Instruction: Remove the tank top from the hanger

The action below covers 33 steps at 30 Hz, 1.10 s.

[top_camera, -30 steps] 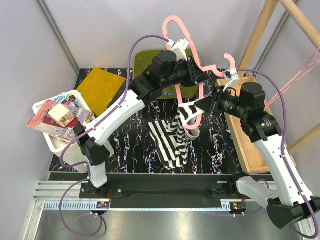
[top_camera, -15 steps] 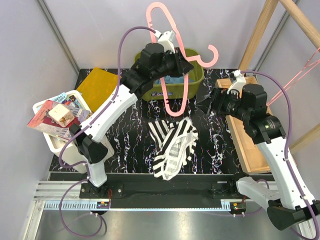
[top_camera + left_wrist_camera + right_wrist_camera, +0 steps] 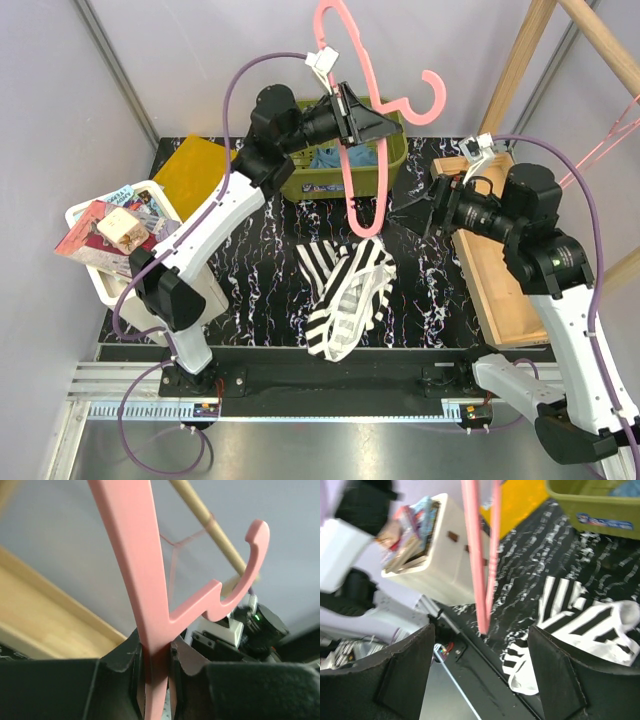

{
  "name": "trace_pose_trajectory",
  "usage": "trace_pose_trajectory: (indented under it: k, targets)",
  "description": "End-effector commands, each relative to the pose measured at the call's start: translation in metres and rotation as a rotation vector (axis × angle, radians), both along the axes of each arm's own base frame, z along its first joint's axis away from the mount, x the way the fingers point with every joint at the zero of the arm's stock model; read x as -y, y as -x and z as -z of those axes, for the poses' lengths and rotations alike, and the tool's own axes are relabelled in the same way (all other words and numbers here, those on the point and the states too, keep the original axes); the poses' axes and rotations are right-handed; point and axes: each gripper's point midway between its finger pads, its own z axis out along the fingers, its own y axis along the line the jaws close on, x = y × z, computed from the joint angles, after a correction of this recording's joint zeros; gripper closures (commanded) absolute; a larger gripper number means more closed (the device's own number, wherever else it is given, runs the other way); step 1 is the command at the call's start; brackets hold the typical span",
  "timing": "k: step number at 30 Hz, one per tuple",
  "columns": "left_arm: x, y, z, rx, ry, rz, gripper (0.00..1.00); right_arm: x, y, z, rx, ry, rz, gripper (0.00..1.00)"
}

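Pink hanger stock is clamped between the two fingers of the left gripper, which are closed on its flat bar just below the hook. The left wrist view shows both pads tight against the plastic. The hanger carries no garment.

The right gripper stands open with nothing between its fingers. In the right wrist view the hanger's two lower bars appear in the gap beyond the fingers and touch neither.

The tank top, black-and-white striped, lies crumpled on the table, below both sets of jaws, on the near side of the hanger's lower loop and apart from it.

**Edges and room**
- Bare marbled table surface shows to the left of the tank top, as far as the white bin.
- To the right of the right jaws, a wooden tray runs along the table edge, with wooden posts rising behind it.
- A yellow sheet lies flat at the far left corner.

**Containers**
- A green bin sits under the left jaws at the far edge. It holds a blue cloth.
- The white bin, well left of both jaws, is heaped with boxes that rise above its rim.
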Motion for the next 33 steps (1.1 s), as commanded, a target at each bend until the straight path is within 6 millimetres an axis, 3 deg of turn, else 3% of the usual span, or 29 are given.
trace_pose_trajectory:
  k: [1, 15, 26, 33]
  targets:
    - [-0.015, 0.07, -0.052, 0.159, 0.179, 0.284, 1.0, -0.01, 0.037, -0.043, 0.099, -0.074, -0.158, 0.18]
    - [-0.007, 0.098, -0.071, 0.157, 0.298, 0.418, 1.0, -0.027, 0.052, -0.065, 0.095, -0.152, -0.339, 0.24]
    - [0.006, 0.093, -0.082, 0.124, 0.37, 0.447, 1.0, -0.03, 0.055, -0.07, 0.096, -0.183, -0.38, 0.41]
    - [0.005, 0.094, -0.084, 0.143, 0.406, 0.472, 1.0, -0.031, 0.06, -0.074, 0.087, -0.206, -0.395, 0.43]
